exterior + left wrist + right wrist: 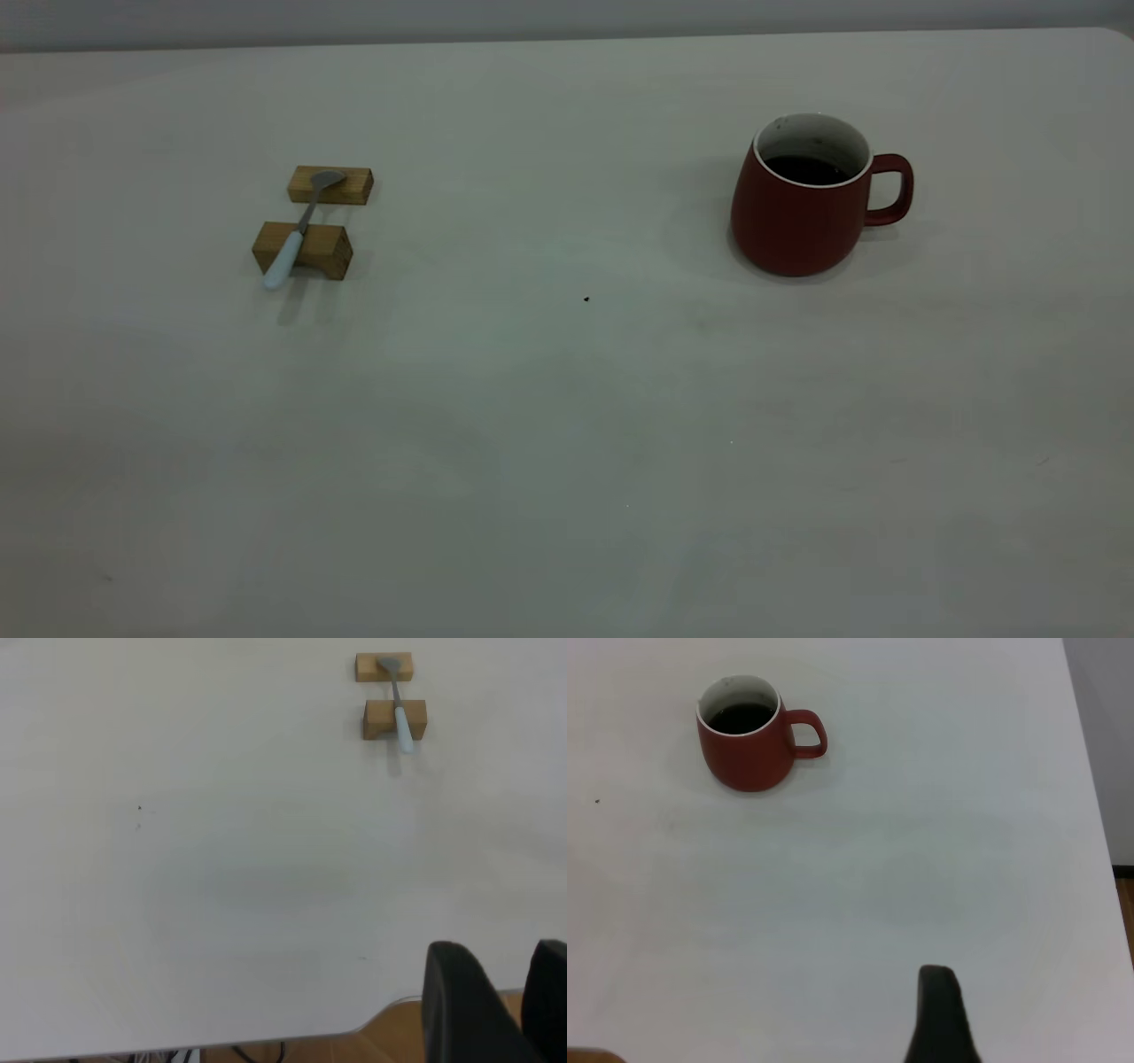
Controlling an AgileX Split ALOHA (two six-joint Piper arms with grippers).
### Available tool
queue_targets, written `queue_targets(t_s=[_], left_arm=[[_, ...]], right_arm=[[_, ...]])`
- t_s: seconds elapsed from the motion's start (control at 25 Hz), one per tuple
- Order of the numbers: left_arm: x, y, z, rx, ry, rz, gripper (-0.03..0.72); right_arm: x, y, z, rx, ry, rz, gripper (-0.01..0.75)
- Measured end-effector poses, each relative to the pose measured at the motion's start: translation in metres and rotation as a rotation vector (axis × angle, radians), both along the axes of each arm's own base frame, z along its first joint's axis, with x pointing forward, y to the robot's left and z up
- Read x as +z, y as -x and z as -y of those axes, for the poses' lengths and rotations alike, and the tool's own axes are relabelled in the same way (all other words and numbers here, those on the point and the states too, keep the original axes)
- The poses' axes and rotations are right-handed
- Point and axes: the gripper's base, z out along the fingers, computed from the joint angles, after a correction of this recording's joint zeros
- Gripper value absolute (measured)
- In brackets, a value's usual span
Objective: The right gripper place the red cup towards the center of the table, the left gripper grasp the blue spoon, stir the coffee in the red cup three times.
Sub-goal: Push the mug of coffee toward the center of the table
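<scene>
Left pincer (500,1010): spread open, two dark fingers (456,1001) apart with bare gap between. Holds nothing. Hangs over the edge of the counter (221,904), well apart from the blue spoon (399,704).

Right pincer (941,1014): open or closed, cannot tell, with only one dark tip of it in view. Hovers above bare counter, touching nothing, well apart from the red cup (749,749).

Outward from the left pincer: across a broad stretch of off-white counter to the blue spoon, laid over two small wooden blocks (394,719). In the exterior view, blue spoon (297,232) at the counter's left side. Rests with the grey bowl on the far block (330,185) and the pale blue handle across the near block (303,250), handle end jutting past that block, clear of the surface. Blocks just apart from each other.

Outward from the right pincer: to the red cup, upright on the counter. In the exterior view, red cup (802,213) at the right side, well apart from the spoon, loop handle turned to that view's right. Holds the coffee (806,170), dark and flat, well below the white rim.

Between spoon and cup, nearer the middle of the counter (567,443): one small dark speck (586,299).
</scene>
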Motion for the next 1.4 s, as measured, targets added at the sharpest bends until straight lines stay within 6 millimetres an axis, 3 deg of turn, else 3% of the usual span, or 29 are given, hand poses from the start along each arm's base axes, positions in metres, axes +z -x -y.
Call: queue_targets(t_s=[1.0, 1.16, 1.4], left_arm=[[0.000, 0.000, 0.000, -0.001, -0.001, 0.000, 0.244], [0.000, 0.000, 0.000, -0.001, -0.001, 0.000, 0.244], [0.000, 0.000, 0.000, -0.001, -0.001, 0.000, 0.244]], right_arm=[[0.002, -0.005, -0.001, 0.009, 0.012, -0.009, 0.570], [0.011, -0.039, -0.004, 0.019, 0.030, -0.087, 0.575], [-0.006, -0.127, -0.016, 0.113, 0.071, -0.245, 0.578]])
